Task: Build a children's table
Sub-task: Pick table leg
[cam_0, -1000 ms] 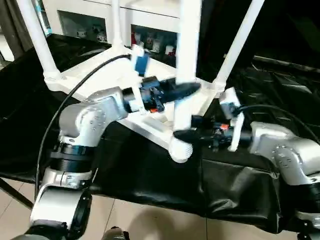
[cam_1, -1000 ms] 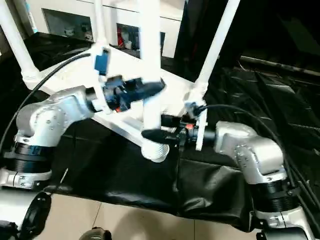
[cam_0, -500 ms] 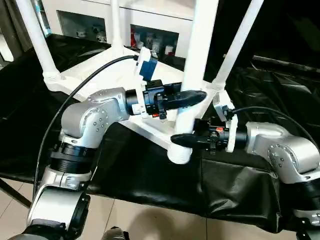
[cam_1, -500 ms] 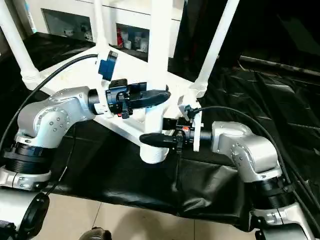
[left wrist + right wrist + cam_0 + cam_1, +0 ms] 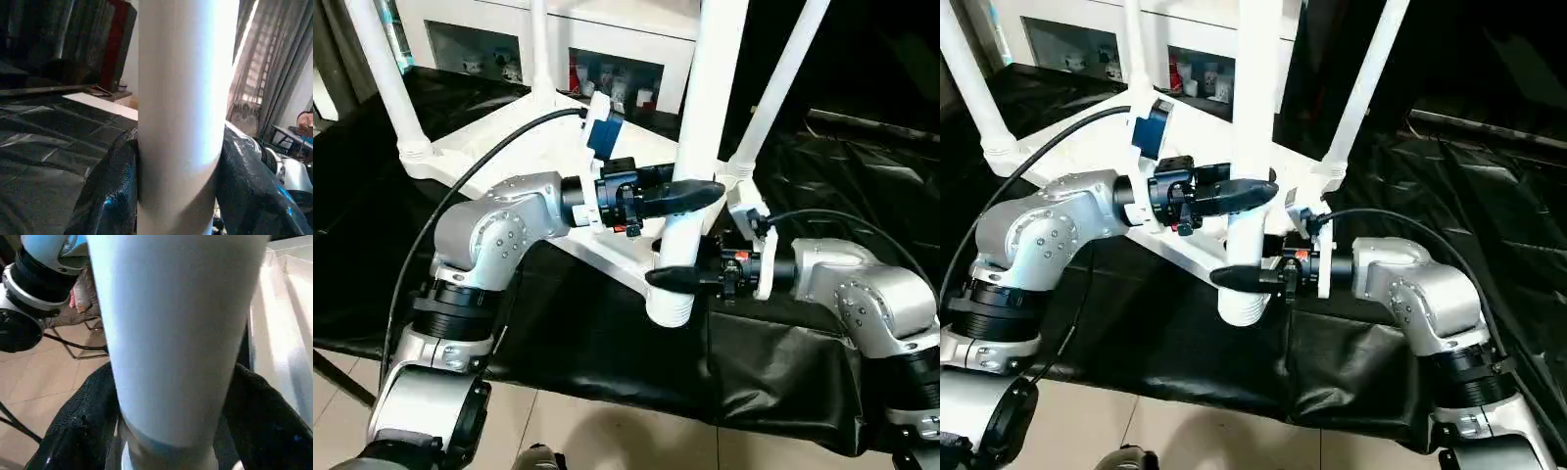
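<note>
White table leg (image 5: 703,147) stands clamped between both grippers' fingers; left gripper (image 5: 690,196) above right gripper (image 5: 677,277).

A dim room with a black-draped work surface

Crinkled black sheeting (image 5: 607,333) covers the bench; beige floor tiles (image 5: 607,441) show below its near edge. Beyond the sheeting's far edge stands a white cabinet (image 5: 636,49) with glass doors and small items inside. Pale curtains (image 5: 274,73) hang beyond the sheeting.
</note>
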Controlling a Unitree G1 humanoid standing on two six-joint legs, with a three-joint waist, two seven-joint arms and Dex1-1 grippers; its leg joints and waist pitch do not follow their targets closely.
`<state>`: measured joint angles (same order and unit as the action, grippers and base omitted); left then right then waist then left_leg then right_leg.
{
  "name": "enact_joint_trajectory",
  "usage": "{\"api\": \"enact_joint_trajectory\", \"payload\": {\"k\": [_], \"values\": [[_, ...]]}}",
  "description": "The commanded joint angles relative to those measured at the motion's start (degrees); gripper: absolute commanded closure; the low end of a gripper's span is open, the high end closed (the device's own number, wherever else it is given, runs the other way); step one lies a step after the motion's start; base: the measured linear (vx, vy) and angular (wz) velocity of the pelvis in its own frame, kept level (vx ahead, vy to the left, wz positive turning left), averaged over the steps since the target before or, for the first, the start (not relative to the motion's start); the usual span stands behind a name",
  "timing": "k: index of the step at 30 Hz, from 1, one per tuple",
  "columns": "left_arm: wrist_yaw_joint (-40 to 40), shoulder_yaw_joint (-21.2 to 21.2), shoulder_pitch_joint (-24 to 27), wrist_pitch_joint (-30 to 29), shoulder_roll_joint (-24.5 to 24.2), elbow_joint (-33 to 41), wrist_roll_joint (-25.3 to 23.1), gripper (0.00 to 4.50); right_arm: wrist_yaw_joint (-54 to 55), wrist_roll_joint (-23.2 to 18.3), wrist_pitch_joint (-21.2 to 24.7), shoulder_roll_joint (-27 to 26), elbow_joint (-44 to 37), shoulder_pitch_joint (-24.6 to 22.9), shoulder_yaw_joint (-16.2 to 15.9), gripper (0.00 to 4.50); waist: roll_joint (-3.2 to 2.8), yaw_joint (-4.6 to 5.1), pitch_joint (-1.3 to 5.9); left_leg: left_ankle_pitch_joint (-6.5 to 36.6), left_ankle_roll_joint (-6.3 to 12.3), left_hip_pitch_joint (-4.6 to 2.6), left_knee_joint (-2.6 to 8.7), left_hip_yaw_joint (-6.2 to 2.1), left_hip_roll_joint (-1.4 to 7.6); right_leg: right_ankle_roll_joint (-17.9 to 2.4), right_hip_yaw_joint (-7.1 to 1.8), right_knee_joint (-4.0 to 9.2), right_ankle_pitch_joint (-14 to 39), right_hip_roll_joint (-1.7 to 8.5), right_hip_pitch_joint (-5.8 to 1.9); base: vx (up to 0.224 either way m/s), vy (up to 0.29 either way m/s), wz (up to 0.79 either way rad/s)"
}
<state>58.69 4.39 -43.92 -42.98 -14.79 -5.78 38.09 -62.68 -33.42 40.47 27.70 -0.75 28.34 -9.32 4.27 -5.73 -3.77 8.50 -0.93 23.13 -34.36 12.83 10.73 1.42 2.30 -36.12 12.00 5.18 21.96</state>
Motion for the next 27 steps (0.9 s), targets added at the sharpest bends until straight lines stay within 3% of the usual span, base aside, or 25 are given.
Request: {"api": "enact_joint_trajectory", "payload": {"k": [1,11,20,21,25,26,27], "values": [[0.6,0.4,-1.9,-0.3,0.3,0.9,0.3,2.65,-0.7,-0.2,-0.1,0.6,0.2,0.5,0.3,1.72,-0.15,-0.03,4.32,11.6,-3.72,-2.54,3.83,-1.77,2.75,-12.3,-1.98,4.0,7.8,3.17,-1.41,0.0,0.0,0.0],[0.9,0.5,-2.2,-0.1,0.0,0.2,0.0,2.65,-1.1,-0.2,-0.1,0.4,0.3,0.3,0.4,2.52,-0.34,-0.06,4.39,11.6,-3.85,-2.63,3.82,-1.77,2.71,-12.8,-1.93,3.86,6.7,3.11,-1.43,0.0,0.0,0.0],[-1.4,-1.2,-2.8,-1.4,0.6,-1.0,0.5,2.65,-0.7,-0.2,-0.1,0.1,0.1,-0.2,0.7,2.59,-0.27,-0.09,4.42,11.3,-3.72,-2.57,3.76,-1.77,2.7,-12.9,-1.94,3.83,6.4,3.13,-1.53,0.0,0.0,0.0],[-2.4,-1.8,-3.1,-2.7,0.9,-1.4,1.1,2.09,-0.6,-0.1,-0.2,0.0,0.1,-0.3,0.7,2.59,-0.31,-0.12,4.41,11.4,-3.73,-2.61,3.71,-1.74,2.66,-13.1,-1.93,3.81,6.2,3.11,-1.46,0.0,0.0,0.0],[-4.8,-4.9,-4.1,-5.6,2.2,-2.4,4.3,1.86,0.5,0.1,-1.0,-0.8,0.2,-0.4,1.3,2.61,-0.21,-0.12,4.42,11.7,-3.86,-2.56,3.66,-1.74,2.62,-13.6,-1.9,3.74,6.4,3.13,-1.49,0.0,0.0,0.0],[-6.3,-6.1,-3.8,-3.6,3.1,-2.3,4.3,1.74,1.4,0.2,-1.6,-1.5,0.4,-0.4,1.8,2.61,-0.43,-0.14,4.42,11.7,-3.81,-2.54,3.69,-1.8,2.64,-13.7,-1.91,3.82,6.3,3.21,-1.54,0.0,0.0,0.0],[-7.9,-7.2,-3.5,-2.0,4.0,-2.3,4.2,1.62,2.1,0.4,-2.3,-2.0,0.6,-0.4,2.2,2.61,-0.27,-0.06,4.42,11.7,-3.77,-2.48,3.67,-1.81,2.67,-13.6,-1.92,3.91,6.2,3.22,-1.55,0.0,0.0,0.0]]}}
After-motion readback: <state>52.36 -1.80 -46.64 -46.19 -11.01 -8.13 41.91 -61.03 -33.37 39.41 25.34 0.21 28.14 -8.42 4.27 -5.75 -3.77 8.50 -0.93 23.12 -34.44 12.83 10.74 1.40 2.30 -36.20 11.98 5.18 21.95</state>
